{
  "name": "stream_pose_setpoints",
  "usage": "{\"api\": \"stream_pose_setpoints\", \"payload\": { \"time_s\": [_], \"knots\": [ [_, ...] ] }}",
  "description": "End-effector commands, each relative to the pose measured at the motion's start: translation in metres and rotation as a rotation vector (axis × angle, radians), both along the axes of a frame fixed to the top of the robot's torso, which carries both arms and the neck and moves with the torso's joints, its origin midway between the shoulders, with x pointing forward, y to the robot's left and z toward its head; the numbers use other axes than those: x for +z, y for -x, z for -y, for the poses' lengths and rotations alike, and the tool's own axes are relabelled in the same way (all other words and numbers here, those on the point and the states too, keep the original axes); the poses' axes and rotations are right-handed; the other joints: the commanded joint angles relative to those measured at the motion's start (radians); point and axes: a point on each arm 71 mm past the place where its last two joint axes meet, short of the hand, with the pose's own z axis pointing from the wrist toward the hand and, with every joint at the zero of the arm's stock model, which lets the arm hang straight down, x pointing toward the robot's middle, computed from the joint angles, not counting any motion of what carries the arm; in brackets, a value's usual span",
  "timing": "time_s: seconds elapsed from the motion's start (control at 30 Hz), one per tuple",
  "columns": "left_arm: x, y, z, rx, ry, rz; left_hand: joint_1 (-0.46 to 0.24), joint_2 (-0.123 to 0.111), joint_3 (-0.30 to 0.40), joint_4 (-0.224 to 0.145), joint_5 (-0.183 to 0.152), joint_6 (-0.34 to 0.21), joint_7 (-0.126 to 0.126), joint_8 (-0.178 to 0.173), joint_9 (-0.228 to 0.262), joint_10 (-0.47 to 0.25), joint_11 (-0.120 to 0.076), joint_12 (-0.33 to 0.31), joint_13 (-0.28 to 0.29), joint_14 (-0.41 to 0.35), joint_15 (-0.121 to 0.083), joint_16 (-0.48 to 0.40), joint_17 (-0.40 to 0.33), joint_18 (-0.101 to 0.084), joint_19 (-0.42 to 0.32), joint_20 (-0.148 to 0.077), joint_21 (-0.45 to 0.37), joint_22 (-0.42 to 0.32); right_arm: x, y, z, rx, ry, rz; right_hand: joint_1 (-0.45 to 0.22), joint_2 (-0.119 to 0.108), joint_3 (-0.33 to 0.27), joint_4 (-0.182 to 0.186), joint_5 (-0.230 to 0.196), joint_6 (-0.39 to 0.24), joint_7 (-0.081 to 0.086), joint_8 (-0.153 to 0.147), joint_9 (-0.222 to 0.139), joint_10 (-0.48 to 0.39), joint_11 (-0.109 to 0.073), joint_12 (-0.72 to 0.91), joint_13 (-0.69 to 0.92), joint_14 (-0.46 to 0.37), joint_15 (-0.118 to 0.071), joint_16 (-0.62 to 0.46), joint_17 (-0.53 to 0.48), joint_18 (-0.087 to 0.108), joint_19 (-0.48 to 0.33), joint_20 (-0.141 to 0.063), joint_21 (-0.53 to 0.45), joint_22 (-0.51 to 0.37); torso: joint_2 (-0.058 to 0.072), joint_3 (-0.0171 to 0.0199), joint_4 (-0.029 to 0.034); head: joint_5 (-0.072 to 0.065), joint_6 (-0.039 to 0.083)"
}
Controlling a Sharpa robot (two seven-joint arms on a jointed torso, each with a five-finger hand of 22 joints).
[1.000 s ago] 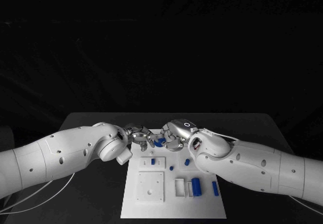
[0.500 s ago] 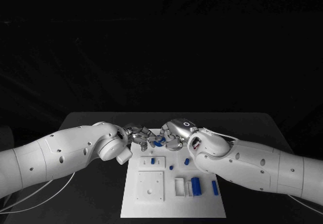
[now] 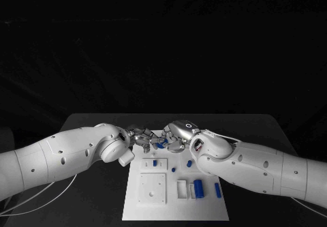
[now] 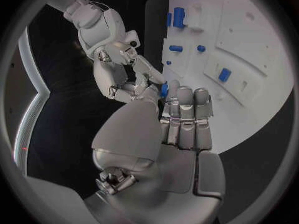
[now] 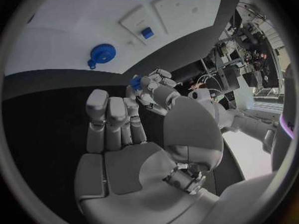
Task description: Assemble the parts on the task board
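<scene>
**Two hands meeting over a small blue part at the board's far edge**

The left silver many-fingered hand sat at the far edge of the flat white task board, its fingers straight and close together in the left wrist view, reaching toward the other hand. Whether it held anything, I could not tell. Between the two hands was a small blue plastic part, touching the fingertips of the right silver many-fingered hand, which seemed to pinch it; the right wrist view showed that blue piece at the thumb and one finger, the other fingers straight.

Nearer the robot than both hands, a short blue peg stood in a raised white block, and right of it a large blue cylinder lay on the board.

This looked like a hand-over or regrasp. To do it well, one hand should probably keep its pinch until the other has a firm grip, with both low above the board.
</scene>
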Motion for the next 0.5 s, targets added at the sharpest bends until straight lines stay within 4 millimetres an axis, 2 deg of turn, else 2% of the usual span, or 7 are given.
{"api": "stream_pose_setpoints", "payload": {
  "time_s": [0.03,0.23,0.37,0.5],
  "knots": [
    [0.0009,0.0008,0.0035,-0.023,0.021,-0.007,0.011,0.004,-0.008,-0.001,0.005,0.007,-0.001,0.005,-0.001,0.007,0.0,-0.004,0.001,-0.001,-0.009,-0.005,0.001,0.011,0.0,-0.051,-0.006,0.002,0.0005,0.0007,-0.0014,0.008,0.0,0.003,0.001,-0.012,0.004,0.001,0.002,0.012,0.008,0.004,0.001,0.005,0.001,-0.006,-0.001,-0.001,-0.008,-0.006,0.0,0.062,-0.001,-0.007,0.001,0.011,0.0,0.0004,-0.0002,0.0,-0.001],
    [0.0003,0.0008,0.0042,-0.031,0.019,-0.013,0.039,0.018,-0.02,-0.003,0.011,0.025,-0.006,0.014,0.0,0.016,-0.004,-0.01,0.001,0.003,-0.013,-0.005,0.004,0.011,0.003,-0.055,-0.007,0.005,0.0008,0.0014,-0.0019,0.01,-0.003,0.004,0.001,-0.012,0.004,0.001,0.002,0.011,0.009,0.004,0.001,0.005,0.001,-0.006,-0.001,-0.001,-0.008,-0.006,0.0,0.062,-0.001,-0.007,0.001,0.011,0.0,0.0002,0.0004,0.001,-0.003],
    [0.0003,0.0002,0.0043,-0.024,0.026,-0.016,0.079,0.033,-0.035,-0.004,0.027,0.044,-0.01,0.023,0.002,0.024,-0.009,-0.015,0.001,0.005,-0.017,-0.006,0.008,0.008,0.003,-0.057,-0.009,0.009,0.0007,0.0014,-0.002,0.01,-0.002,0.003,0.002,-0.013,0.005,0.001,0.002,0.011,0.009,0.004,0.001,0.005,0.001,-0.006,-0.001,-0.001,-0.008,-0.006,0.0,0.062,-0.001,-0.007,0.001,0.011,0.0,0.0005,-0.0001,0.001,-0.003],
    [0.0002,-0.0003,0.0045,-0.018,0.035,-0.016,0.137,0.054,-0.054,-0.008,0.106,0.069,-0.02,0.037,0.011,0.038,-0.014,-0.023,0.0,0.004,-0.025,-0.007,0.011,0.003,0.0,-0.059,-0.013,0.014,0.0005,0.0012,-0.002,0.01,-0.001,0.002,0.002,-0.013,0.005,0.001,0.002,0.011,0.009,0.003,0.001,0.005,0.001,-0.006,-0.001,-0.001,-0.008,-0.006,0.0,0.062,-0.001,-0.007,0.0,0.011,0.0,0.0002,-0.0008,0.001,-0.004]
  ]
}}
